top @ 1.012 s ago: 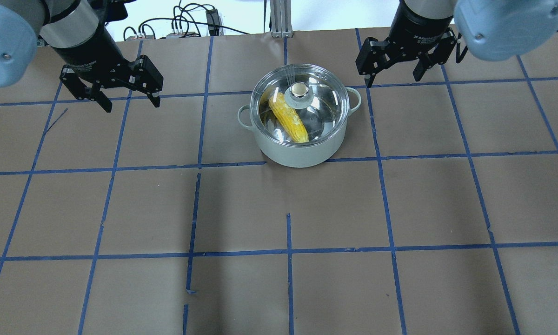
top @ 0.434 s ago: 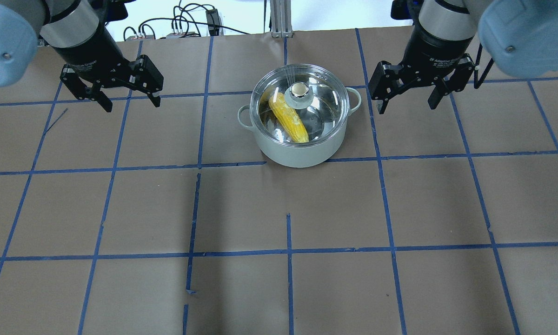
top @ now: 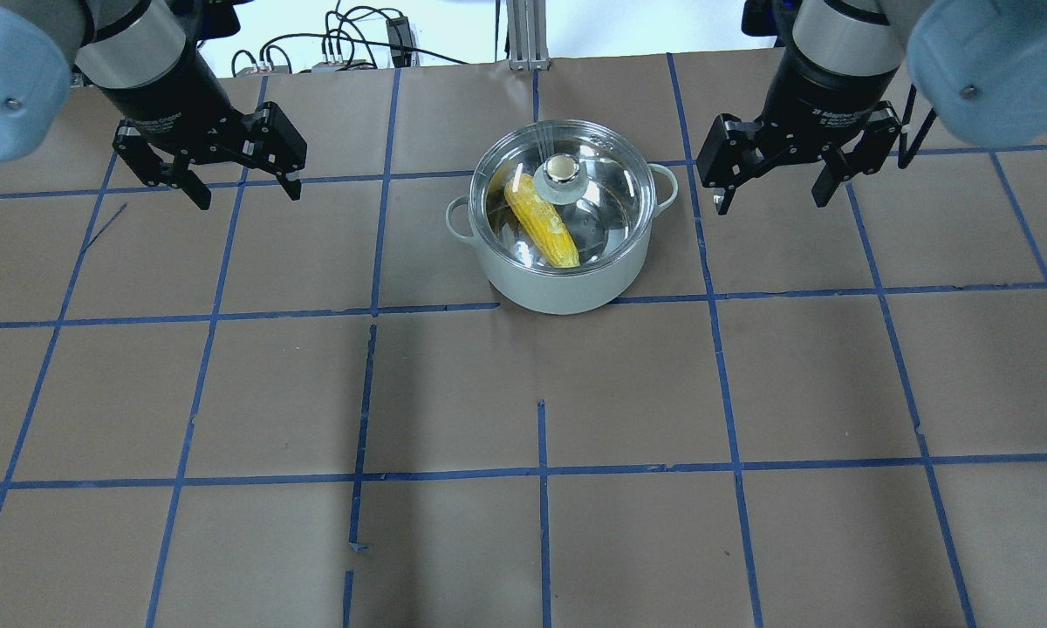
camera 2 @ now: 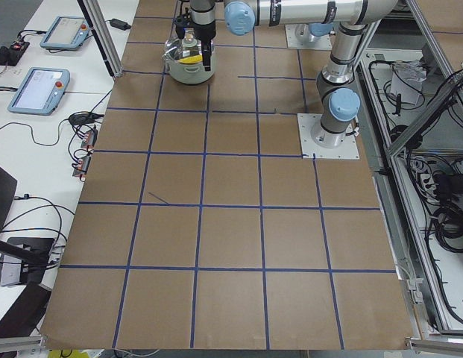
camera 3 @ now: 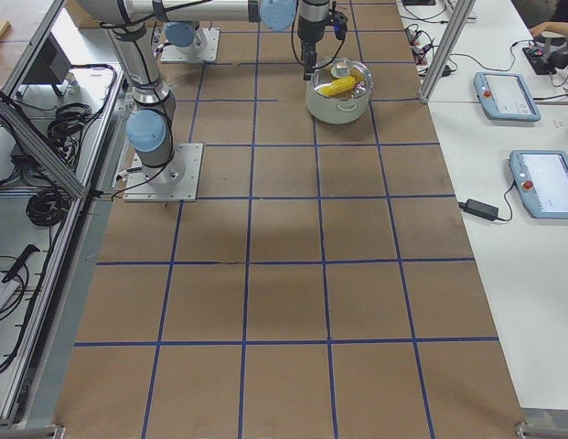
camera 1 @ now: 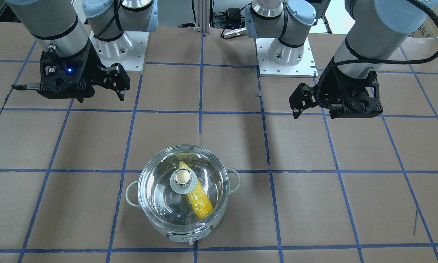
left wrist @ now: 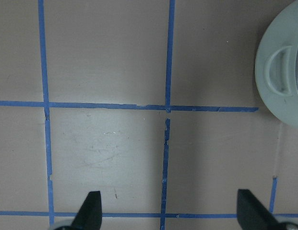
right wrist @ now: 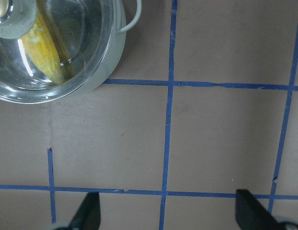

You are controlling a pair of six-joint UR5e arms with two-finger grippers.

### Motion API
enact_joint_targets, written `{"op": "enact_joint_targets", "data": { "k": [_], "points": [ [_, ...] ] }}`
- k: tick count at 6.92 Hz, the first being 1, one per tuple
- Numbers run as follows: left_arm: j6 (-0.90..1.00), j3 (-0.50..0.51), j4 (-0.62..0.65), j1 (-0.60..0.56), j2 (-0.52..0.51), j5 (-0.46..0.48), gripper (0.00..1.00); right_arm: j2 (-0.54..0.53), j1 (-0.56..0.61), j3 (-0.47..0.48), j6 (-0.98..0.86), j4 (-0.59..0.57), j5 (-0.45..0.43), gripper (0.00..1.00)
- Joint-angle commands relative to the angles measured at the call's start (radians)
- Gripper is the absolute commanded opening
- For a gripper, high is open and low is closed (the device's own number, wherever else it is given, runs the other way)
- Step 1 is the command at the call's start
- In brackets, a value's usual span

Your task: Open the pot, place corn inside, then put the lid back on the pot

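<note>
i see the right gripper [top: 770, 205] spread wide and empty, hanging near the pot [top: 567, 283] on its right side, touching nothing. the left gripper [top: 249, 199] is just as wide, empty, well off to the pot's left. the corn [top: 541, 222] lies slantwise inside the pot, and the lid [top: 615, 187] sits level on the pot's rim.

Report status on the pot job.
Open and empty: left gripper, right gripper, either side of pot. Inside, corn; lid on. Nothing in the way.
</note>
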Motion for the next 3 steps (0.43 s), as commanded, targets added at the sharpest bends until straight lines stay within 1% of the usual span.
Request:
{"op": "enact_joint_targets", "data": {
  "k": [1, 3],
  "points": [
    [0.0, 0.0, 0.0, 0.0, 0.0, -0.002, 1.0, -0.002, 0.0, 0.002, 0.001, -0.006, -0.001, 1.0],
    [0.006, -0.002, -0.002, 0.003, 0.002, 0.001, 1.0, -0.002, 0.0, 0.004, 0.0, -0.006, -0.001, 1.0]
  ]
}}
